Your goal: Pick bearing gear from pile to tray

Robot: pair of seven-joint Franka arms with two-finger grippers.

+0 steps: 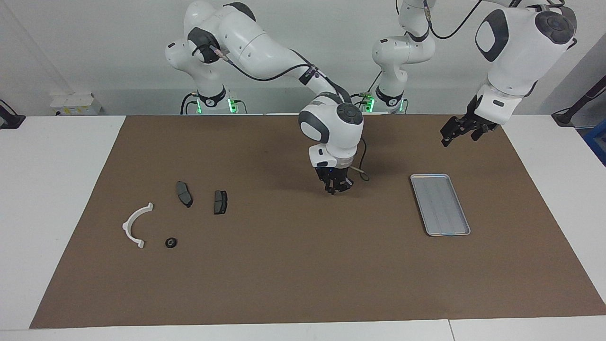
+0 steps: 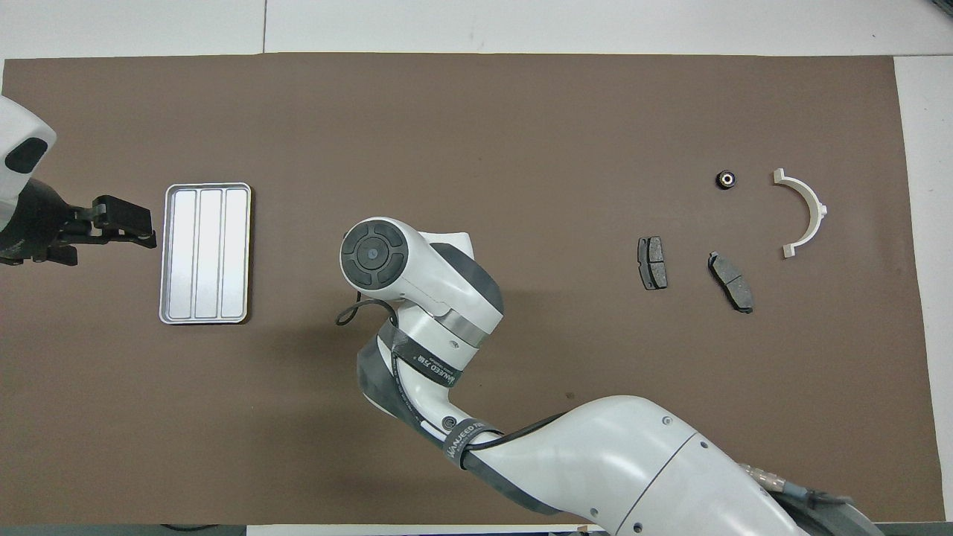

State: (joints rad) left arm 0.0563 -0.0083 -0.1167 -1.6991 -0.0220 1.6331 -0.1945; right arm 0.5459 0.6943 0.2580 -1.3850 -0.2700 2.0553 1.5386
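Where the brown mat [image 1: 303,265] reaches toward the right arm's end of the table, the pile lies as a loose scatter of four parts. The bearing gear [image 1: 171,243] is a small black round piece with a pale centre, resting flat on the mat; it appears ring-shaped, though finer detail cannot be made out. It lies just beside one tip of the white half-ring bracket [image 1: 136,225] and is the part of the pile farthest from the robots. Two dark grey brake pads lie nearer to the robots than the gear: the first brake pad [image 1: 184,193] is tilted, and the second brake pad [image 1: 220,202] lies beside it, toward the middle of the table. None of these parts touch each other.

The tray [image 1: 440,204] is a flat silver-grey rectangle with rounded corners, a low rim and lengthwise ridges. It sits toward the left arm's end of the table, well apart from the pile, and holds nothing.

The right gripper [image 1: 337,186] points down, low over bare mat between the pile and the tray; its fingers look drawn together with something held between them. The left gripper [image 1: 453,133] hangs above the mat beside the tray; its fingers are spread.
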